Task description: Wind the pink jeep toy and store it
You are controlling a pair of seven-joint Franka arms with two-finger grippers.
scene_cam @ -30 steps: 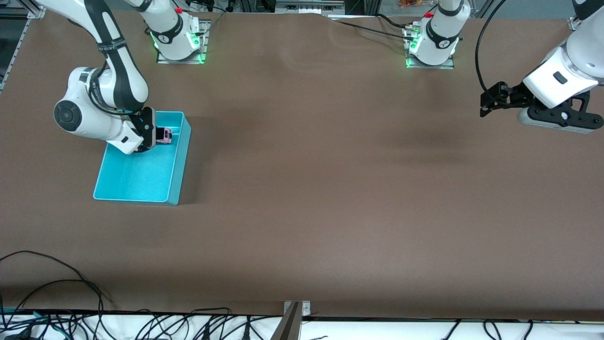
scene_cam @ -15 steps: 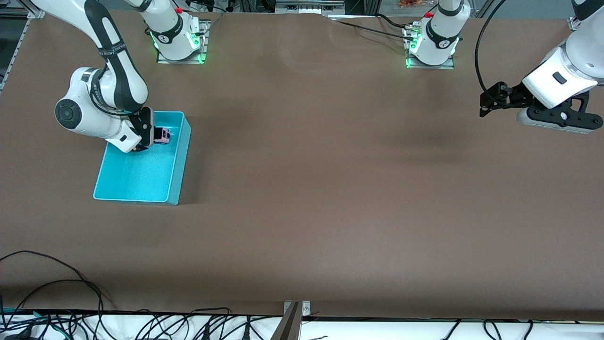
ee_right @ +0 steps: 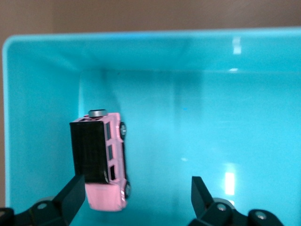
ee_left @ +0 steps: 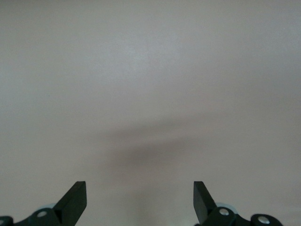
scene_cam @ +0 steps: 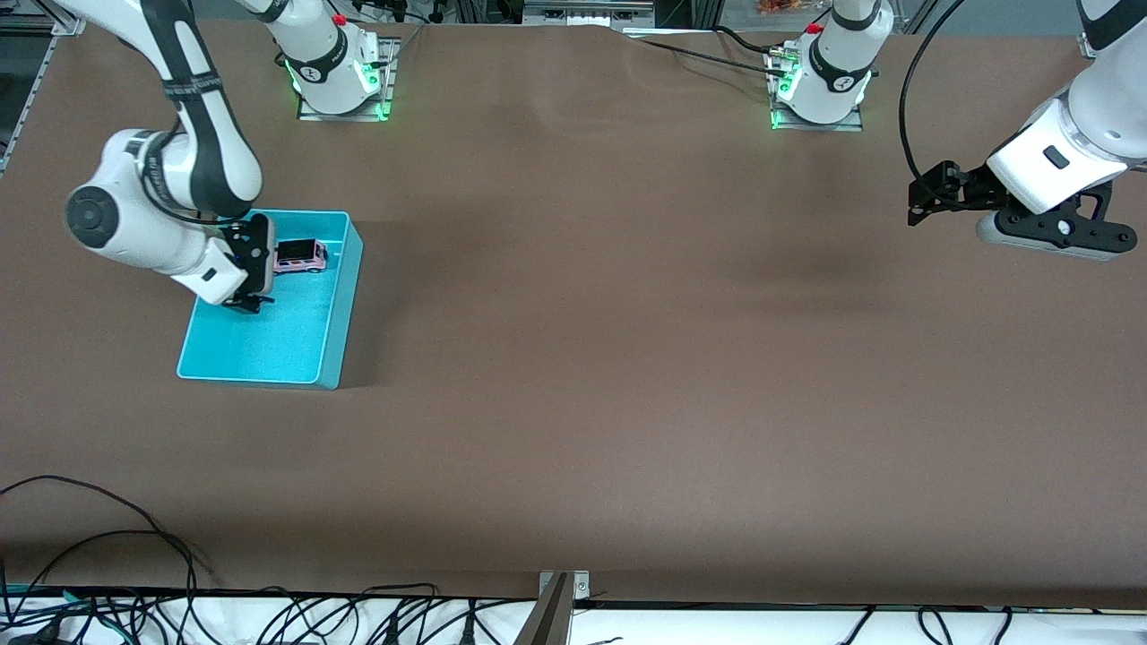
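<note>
The pink jeep toy (scene_cam: 300, 256) (ee_right: 101, 160), black-roofed, rests on the floor of the cyan bin (scene_cam: 345, 305) (ee_right: 42, 56), at the bin's end farther from the front camera. My right gripper (scene_cam: 246, 300) (ee_right: 136, 188) hangs over the bin, open, with nothing held. In the right wrist view the jeep lies close beside one finger (ee_right: 75, 190), apart from the jaws. My left gripper (scene_cam: 914, 202) (ee_left: 140, 190) waits open in the air over bare table at the left arm's end, holding nothing.
The brown table (scene_cam: 627, 358) stretches between the bin and the left arm. Loose black cables (scene_cam: 134, 537) run along the edge nearest the front camera, with a metal bracket (scene_cam: 556, 600) at its middle. Both arm bases (scene_cam: 336, 72) (scene_cam: 820, 81) stand along the other edge.
The right gripper opened and let the jeep go; the jeep now lies in the bin. The right hand drew away from it. The left arm shifted slightly.
</note>
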